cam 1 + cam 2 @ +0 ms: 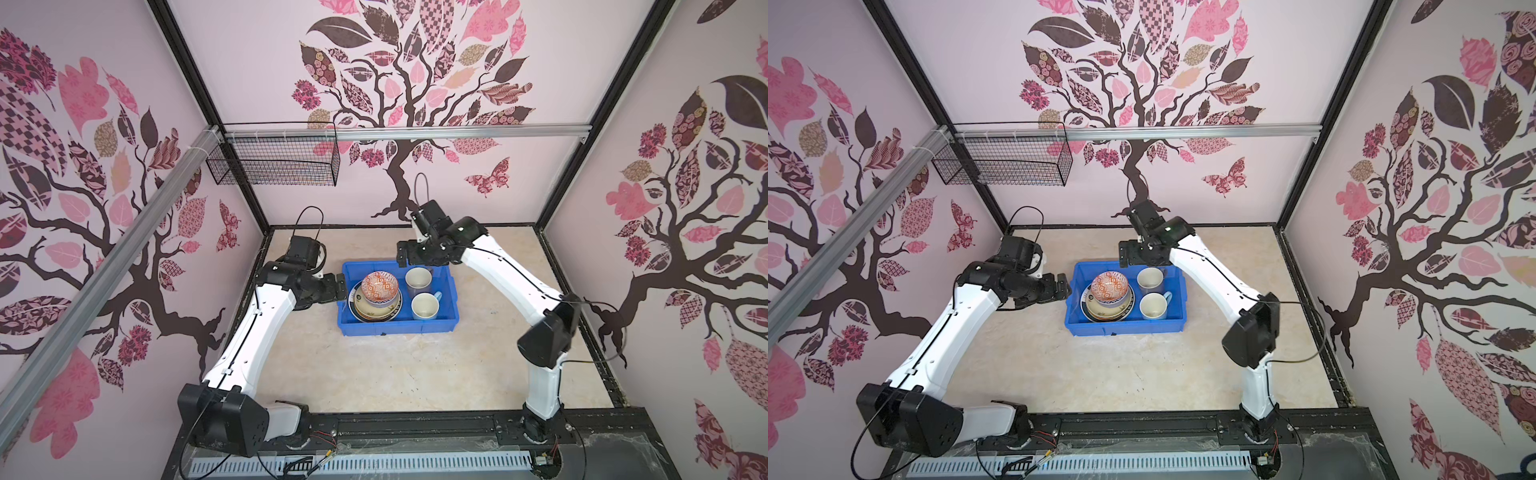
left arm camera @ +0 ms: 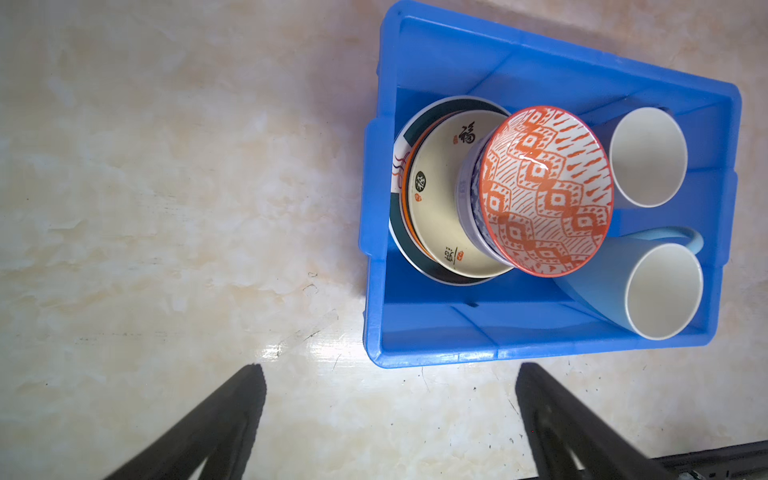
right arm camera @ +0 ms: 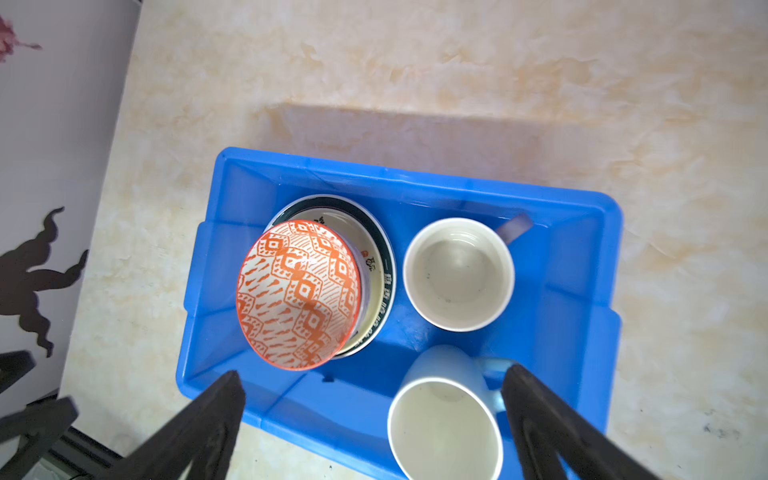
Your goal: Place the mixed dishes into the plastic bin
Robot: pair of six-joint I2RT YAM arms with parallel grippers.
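Observation:
The blue plastic bin (image 1: 399, 328) (image 2: 419, 45) (image 3: 582, 291) sits mid-table and holds the mixed dishes. On its left side is a stack of plates (image 1: 374, 313) with a cream plate (image 2: 436, 208) on top. An orange-white patterned bowl (image 1: 379, 286) (image 3: 297, 295) is nested in a bluish bowl (image 2: 467, 208) on that plate. On the right side a lavender mug (image 1: 418, 277) (image 3: 459, 274) and a light-blue mug (image 1: 426, 306) (image 3: 446, 415) stand upright. My left gripper (image 1: 338, 286) (image 2: 389, 367) is open and empty outside the bin's left wall. My right gripper (image 1: 405, 259) (image 3: 372, 371) hangs open above the bin, holding nothing.
A black wire basket (image 1: 274, 160) hangs from the back rail at upper left. Patterned walls close in the left, back and right sides. A black rail (image 1: 415, 428) carrying both arm bases runs along the front. Marble tabletop (image 1: 395, 374) lies between bin and rail.

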